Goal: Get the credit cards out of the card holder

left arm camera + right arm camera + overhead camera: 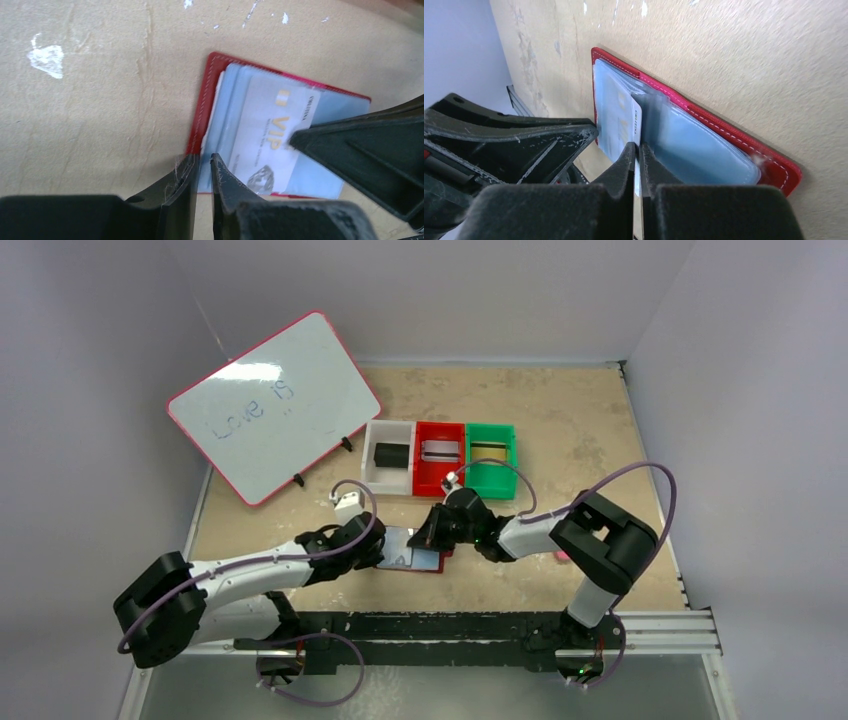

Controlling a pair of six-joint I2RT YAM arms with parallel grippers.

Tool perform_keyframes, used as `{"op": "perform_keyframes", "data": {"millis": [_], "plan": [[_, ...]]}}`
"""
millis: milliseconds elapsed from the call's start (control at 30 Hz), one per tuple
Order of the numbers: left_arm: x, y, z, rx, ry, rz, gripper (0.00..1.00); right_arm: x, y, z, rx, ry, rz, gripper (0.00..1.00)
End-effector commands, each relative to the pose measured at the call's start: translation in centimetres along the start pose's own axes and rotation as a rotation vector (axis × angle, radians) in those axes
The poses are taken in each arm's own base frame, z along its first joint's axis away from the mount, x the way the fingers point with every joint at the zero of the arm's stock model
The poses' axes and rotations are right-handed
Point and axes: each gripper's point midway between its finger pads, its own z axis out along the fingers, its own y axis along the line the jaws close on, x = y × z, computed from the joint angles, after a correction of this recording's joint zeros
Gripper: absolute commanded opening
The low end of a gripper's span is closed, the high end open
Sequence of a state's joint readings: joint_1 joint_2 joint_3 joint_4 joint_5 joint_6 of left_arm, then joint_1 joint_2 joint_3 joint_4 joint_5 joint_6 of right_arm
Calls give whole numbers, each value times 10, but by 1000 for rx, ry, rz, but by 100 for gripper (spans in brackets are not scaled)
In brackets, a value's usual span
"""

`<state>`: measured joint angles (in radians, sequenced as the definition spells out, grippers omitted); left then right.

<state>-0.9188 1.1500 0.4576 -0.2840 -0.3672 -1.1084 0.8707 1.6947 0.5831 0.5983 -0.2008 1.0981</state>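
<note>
The card holder [410, 552] is seen lying open on the counter [560, 420], right in front of the two arm bases, red cover down and pale blue sleeves up. It is flanked by both tools: the left tool [378, 548] is set at its left edge, the right tool [437, 530] at its right side.

From the left wrist, the left tool [204, 159] is shown narrowed to a slit, with the near left edge of the card holder [210, 75] seen between the jaws but not gripped. A credit card [272, 142] with gold "VIP" lettering is seen through a sleeve, and a dark finger of the right tool is laid against its right end.

From the right wrist, the right tool [636, 147] is shown pinched tight on the thin white edge of the credit card [635, 122], which is stood up from the open card holder [724, 132]. Whether sleeve film is caught in the grip as well cannot be told.

Further back, three bins are lined up: a black card [390, 454] in the white bin [372, 472], a silver-grey card [440, 450] in the red bin [424, 478], a gold card [488, 450] in the green bin [510, 472]. A whiteboard [275, 405] is propped at the back left.
</note>
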Motion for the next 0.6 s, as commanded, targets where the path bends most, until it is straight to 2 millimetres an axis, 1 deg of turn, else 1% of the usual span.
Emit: {"op": "perform_keyframes", "data": {"millis": [0, 133, 200, 267, 467, 500, 533, 567], "plan": [[-9, 6, -6, -11, -46, -17, 16, -23, -9, -5, 51, -56, -31, 2], [-17, -3, -11, 23, -74, -37, 20, -27, -8, -10, 47, -48, -61, 3], [-22, -8, -13, 41, -88, -43, 22, -23, -3, -12, 22, -11, -82, 3], [-27, -13, -16, 58, -99, -46, 23, -17, -3, -13, 17, 21, -101, 3], [-37, -25, -21, 90, -121, -35, 24, -10, -23, -15, 72, 34, -82, 4], [-37, -29, -22, 109, -118, -28, 24, -8, -25, -16, 73, 36, -84, 3], [-36, -38, -24, 149, -104, -15, 24, -8, -25, -16, 62, 39, -89, 3], [-32, -53, -27, 227, -79, 2, 24, -6, -22, -16, 41, 45, -97, 3]]}}
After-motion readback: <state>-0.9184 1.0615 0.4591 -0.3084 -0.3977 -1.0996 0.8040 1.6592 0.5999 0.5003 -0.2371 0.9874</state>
